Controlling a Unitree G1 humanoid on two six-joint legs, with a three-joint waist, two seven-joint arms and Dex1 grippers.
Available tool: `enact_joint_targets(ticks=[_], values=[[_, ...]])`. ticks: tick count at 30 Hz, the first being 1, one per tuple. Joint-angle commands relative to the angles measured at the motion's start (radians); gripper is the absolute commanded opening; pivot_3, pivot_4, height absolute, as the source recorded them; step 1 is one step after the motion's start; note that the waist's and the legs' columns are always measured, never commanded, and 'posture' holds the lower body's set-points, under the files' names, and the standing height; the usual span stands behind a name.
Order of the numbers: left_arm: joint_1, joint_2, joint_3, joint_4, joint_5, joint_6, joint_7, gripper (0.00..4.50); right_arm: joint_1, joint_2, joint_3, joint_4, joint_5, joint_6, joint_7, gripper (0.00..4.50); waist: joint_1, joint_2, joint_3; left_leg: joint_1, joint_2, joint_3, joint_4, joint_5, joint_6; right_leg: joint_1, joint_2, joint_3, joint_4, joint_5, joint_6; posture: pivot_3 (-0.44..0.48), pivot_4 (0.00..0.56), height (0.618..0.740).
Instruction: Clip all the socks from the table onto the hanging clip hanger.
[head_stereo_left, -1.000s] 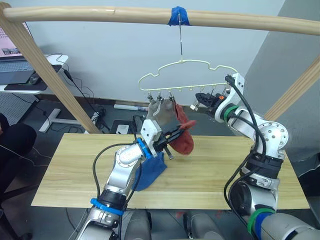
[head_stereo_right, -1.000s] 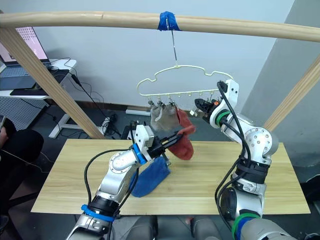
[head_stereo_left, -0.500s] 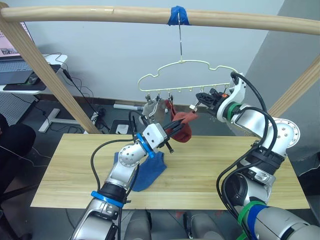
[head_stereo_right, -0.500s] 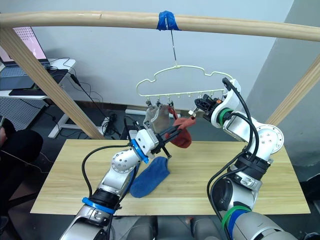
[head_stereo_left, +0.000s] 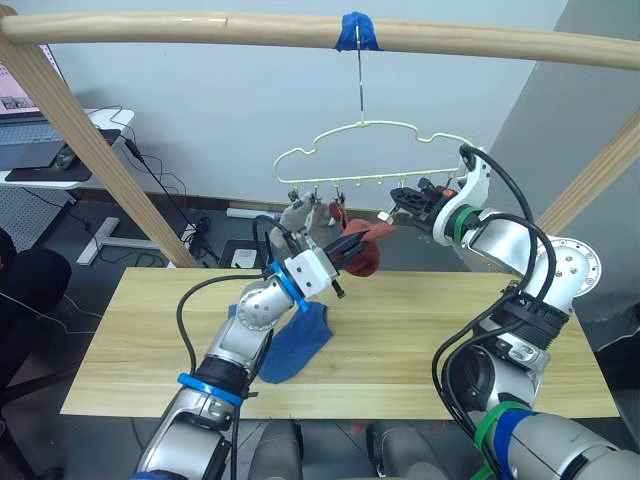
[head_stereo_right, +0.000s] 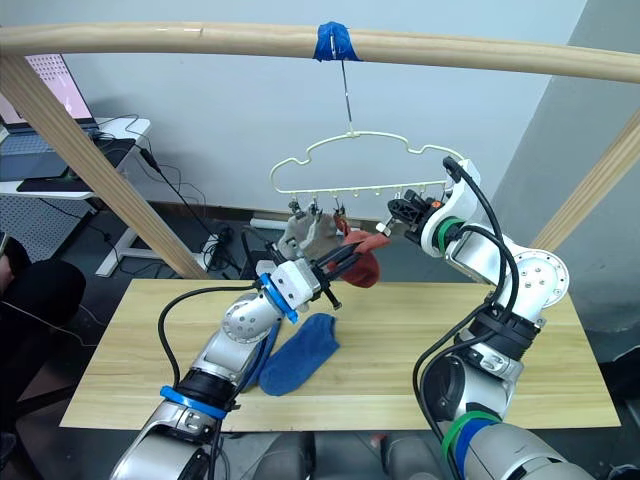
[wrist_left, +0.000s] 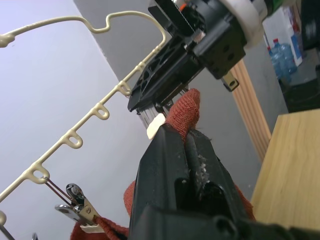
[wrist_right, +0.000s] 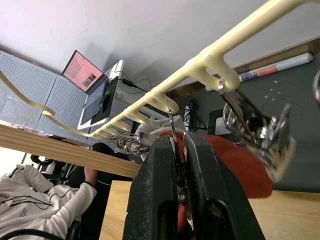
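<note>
From the left eye view, the clip hanger (head_stereo_left: 365, 150) hangs by its hook from a wooden rail (head_stereo_left: 300, 30) marked with blue tape, above the far edge of the bench (head_stereo_left: 400, 350). A light grey sock (head_stereo_left: 298, 215) hangs from clips at the hanger's left end, and a rust red sock (head_stereo_left: 360, 250) is raised just below the lower bar, stretched between a hanger clip and the left claw. The left claw (head_stereo_left: 345, 255) is clamped on the free corner of the red sock's upper end, while the right claw (head_stereo_left: 398, 212) holds a hanger clip near the sock's tip. A blue sock (head_stereo_left: 298, 340) lies flat on the bench, partly under the left forearm. From the right eye view, the same layout holds: the blue sock (head_stereo_right: 300, 355) rests near the middle of the planks, and a white desk with a laptop (head_stereo_right: 60, 110) stands in the background to the left. From the left wrist view, the left claw (wrist_left: 186, 142) has its two black fingers pressed together on a fold of red fabric, with the other arm's claw holding a clip near the fabric's tip under the pale bar. From the right wrist view, the right claw (wrist_right: 179, 150) is closed on a thin metal clip wire with red sock behind it, and a free metal clip (wrist_right: 255, 130) hangs just beside it.
</note>
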Motion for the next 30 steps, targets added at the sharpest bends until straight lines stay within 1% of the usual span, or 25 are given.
enact_joint_targets(ticks=[1, 3, 7, 10, 12, 16, 22, 26, 30], values=[[-0.022, 0.003, -0.016, -0.009, 0.030, -0.037, 0.038, 0.04, -0.019, 0.006, -0.010, -0.017, 0.022, 0.013, -0.017, 0.00, -0.001, 0.000, 0.000, 0.000, 0.000, 0.000, 0.000, 0.000, 0.000, 0.000, 0.000, 0.000, 0.000, 0.000, 0.000, -0.071, 0.169, 0.740], [-0.027, 0.006, -0.020, -0.006, 0.044, -0.041, 0.050, 0.04, -0.019, 0.007, -0.010, -0.017, 0.025, 0.015, -0.020, 0.00, -0.001, 0.000, 0.000, 0.000, 0.000, 0.000, 0.000, 0.000, 0.000, 0.000, 0.000, 0.000, 0.000, 0.000, 0.000, -0.071, 0.169, 0.740], [-0.023, 0.008, -0.019, -0.002, 0.032, -0.025, 0.059, 0.04, -0.016, -0.001, -0.006, -0.016, 0.021, 0.011, -0.016, 0.00, -0.002, 0.000, 0.000, 0.000, 0.000, 0.000, 0.000, 0.000, 0.000, 0.000, 0.000, 0.000, 0.000, 0.000, 0.000, -0.071, 0.169, 0.740], [0.008, -0.002, 0.000, -0.014, -0.071, 0.061, 0.018, 0.04, -0.009, -0.018, 0.002, -0.010, 0.011, -0.010, -0.007, 0.00, -0.002, 0.000, 0.000, 0.000, 0.000, 0.000, 0.000, 0.000, 0.000, 0.000, 0.000, 0.000, 0.000, 0.000, 0.000, -0.064, 0.165, 0.740], [0.023, 0.011, -0.005, -0.027, -0.090, 0.079, -0.002, 0.04, -0.010, -0.024, 0.004, -0.007, 0.011, -0.020, -0.005, 0.00, -0.004, 0.000, 0.000, 0.000, 0.000, 0.000, 0.000, 0.000, 0.000, 0.000, 0.000, 0.000, 0.000, 0.000, 0.000, -0.065, 0.165, 0.740], [0.015, -0.004, 0.008, -0.047, -0.128, 0.184, -0.005, 0.04, -0.007, -0.027, 0.008, -0.012, 0.018, -0.018, -0.007, 0.00, -0.005, 0.000, 0.000, 0.000, 0.000, -0.001, 0.000, 0.000, 0.000, 0.000, 0.000, -0.001, 0.000, 0.000, 0.000, -0.065, 0.161, 0.740], [-0.029, -0.023, -0.012, -0.038, -0.102, 0.243, 0.012, 0.04, -0.004, -0.007, 0.006, -0.026, 0.027, -0.016, -0.021, 0.00, -0.006, 0.000, 0.000, 0.000, 0.000, 0.000, 0.000, 0.000, 0.000, 0.000, 0.000, -0.001, 0.000, 0.000, 0.000, -0.068, 0.157, 0.740], [-0.040, -0.059, -0.009, -0.048, -0.127, 0.288, 0.011, 0.04, 0.002, 0.005, 0.005, -0.035, 0.029, -0.016, -0.027, 0.00, -0.008, 0.000, 0.000, 0.000, 0.000, 0.000, 0.000, 0.000, 0.000, 0.000, 0.000, -0.001, 0.000, 0.000, 0.000, -0.069, 0.155, 0.740], [-0.042, -0.069, -0.007, -0.056, -0.122, 0.298, 0.009, 0.04, 0.002, 0.009, 0.003, -0.036, 0.030, -0.017, -0.032, 0.00, -0.009, 0.000, 0.000, 0.000, 0.000, 0.000, 0.000, 0.000, 0.000, 0.000, 0.000, -0.001, 0.000, 0.000, 0.000, -0.069, 0.155, 0.740]])
